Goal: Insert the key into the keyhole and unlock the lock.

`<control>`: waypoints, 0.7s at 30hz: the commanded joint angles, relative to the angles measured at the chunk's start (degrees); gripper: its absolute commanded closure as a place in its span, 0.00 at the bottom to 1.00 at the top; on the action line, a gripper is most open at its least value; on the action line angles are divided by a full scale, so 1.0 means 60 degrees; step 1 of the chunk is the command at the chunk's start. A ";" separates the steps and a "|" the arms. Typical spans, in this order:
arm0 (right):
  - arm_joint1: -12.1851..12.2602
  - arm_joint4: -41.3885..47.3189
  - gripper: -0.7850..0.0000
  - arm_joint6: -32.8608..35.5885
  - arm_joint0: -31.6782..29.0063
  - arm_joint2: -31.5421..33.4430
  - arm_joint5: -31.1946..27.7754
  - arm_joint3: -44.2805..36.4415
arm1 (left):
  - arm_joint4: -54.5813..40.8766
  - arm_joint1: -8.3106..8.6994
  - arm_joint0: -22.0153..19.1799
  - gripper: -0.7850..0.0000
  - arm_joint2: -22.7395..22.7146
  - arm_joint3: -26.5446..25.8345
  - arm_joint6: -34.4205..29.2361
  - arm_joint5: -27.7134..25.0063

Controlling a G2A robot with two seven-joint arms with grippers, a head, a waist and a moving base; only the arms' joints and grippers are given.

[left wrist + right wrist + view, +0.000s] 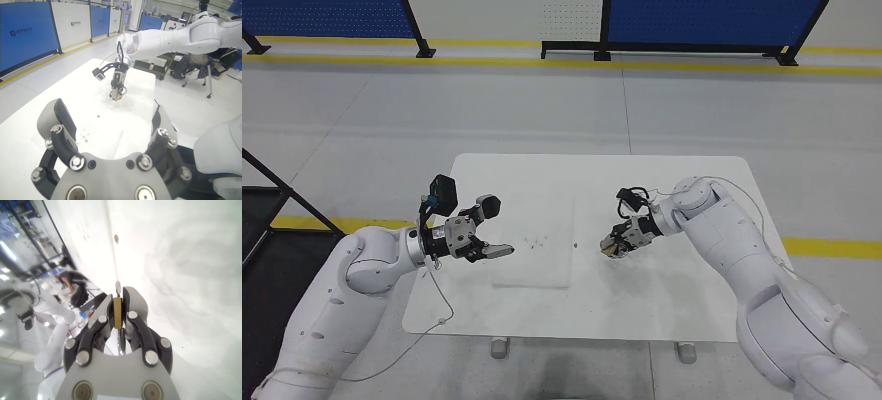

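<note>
**A:** Where is the lock?

**B:** The lock [117, 311], a brass padlock, is pinched by its flat sides in the right tool [118, 294]. It sits low over the counter [672, 190], right of the middle, and it doesn't touch. The key [117, 287] sticks out of the end facing away from the wrist, so it looks already seated. The shackle [121, 340] points back toward the wrist and seems closed.

**A:** So which step is this?

**B:** I'd judge the insertion done and the turn already made, with the lock now being set down.

**A:** And the other arm?

**B:** The left tool [108, 109] hangs over the counter's left part, well apart from the lock. Its fingers are spread with nothing between them.

**A:** What does the next move call for?

**B:** Probably lowering the lock to the counter, then opening the right tool to let it go. If it closes off-centre, the pinch could slip.
</note>
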 commanded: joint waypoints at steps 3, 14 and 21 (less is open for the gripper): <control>-0.0155 -0.0119 1.00 -0.0438 0.0072 -0.0017 0.0039 0.0279 | 0.0000 0.0000 0.0000 0.00 0.0000 0.0000 0.0000 0.0000; -0.0534 -0.0678 1.00 -0.1117 0.0184 -0.0159 0.0782 0.0739 | 0.0000 0.0000 0.0000 0.00 0.0000 0.0000 0.0000 0.0000; -0.0694 -0.0812 1.00 -0.1158 0.0157 -0.0136 0.1079 0.1003 | 0.0000 0.0000 0.0000 0.00 0.0000 0.0000 0.0000 0.0000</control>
